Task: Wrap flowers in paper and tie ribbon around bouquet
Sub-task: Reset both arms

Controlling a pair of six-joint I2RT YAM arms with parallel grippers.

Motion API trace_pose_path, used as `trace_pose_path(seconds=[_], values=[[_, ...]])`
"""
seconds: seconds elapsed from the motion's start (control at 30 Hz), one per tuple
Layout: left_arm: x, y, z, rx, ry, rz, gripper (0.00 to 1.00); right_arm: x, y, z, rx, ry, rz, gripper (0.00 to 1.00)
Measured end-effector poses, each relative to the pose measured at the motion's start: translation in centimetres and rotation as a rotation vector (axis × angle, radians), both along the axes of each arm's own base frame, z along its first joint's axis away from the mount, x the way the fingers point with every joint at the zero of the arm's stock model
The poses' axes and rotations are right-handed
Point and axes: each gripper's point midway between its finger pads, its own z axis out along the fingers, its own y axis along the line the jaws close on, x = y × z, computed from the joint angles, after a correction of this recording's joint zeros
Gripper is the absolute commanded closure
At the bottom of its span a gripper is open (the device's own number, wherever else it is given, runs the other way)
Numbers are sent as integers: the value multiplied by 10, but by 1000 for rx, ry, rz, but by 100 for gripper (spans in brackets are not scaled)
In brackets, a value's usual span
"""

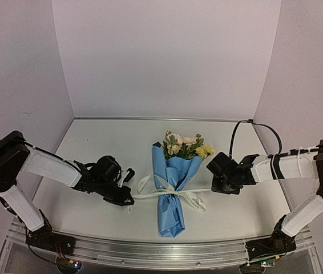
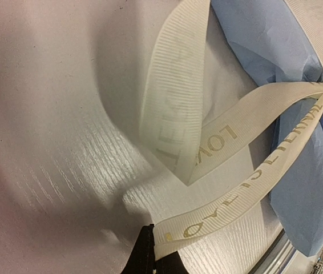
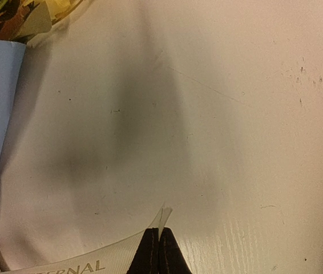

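The flowers [image 1: 184, 145], pink, cream and yellow, stick out of the top of a cone of blue paper [image 1: 172, 214] lying mid-table. The off-white ribbon [image 1: 150, 185] is knotted round the cone's waist, with loops to both sides. My left gripper [image 1: 130, 201] is left of the bouquet, shut on one ribbon end. In the left wrist view the printed ribbon [image 2: 253, 194] runs in a slack curve from the gripper [image 2: 153, 251] to the knot against the paper [image 2: 310, 200]. My right gripper [image 1: 212, 187] is right of the bouquet. Its wrist view shows the gripper [image 3: 159, 240] shut on the other ribbon [image 3: 93, 260] end.
The white table [image 1: 93, 148] is walled by pale panels at the back and both sides. A metal rail [image 1: 150, 251] with the arm bases runs along the near edge. A cable [image 1: 238, 134] arcs above the right arm.
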Motion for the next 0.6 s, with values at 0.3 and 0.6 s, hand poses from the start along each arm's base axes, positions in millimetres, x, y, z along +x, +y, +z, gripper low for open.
trace_pose_path(seconds=[0.3,0.6], values=[[1,2,7,-14,-13,6,100,1,-6,-1,-11,7,-7,100],[1,3,9,-14,-13,9,36,6,2,7,8,18,20,47]])
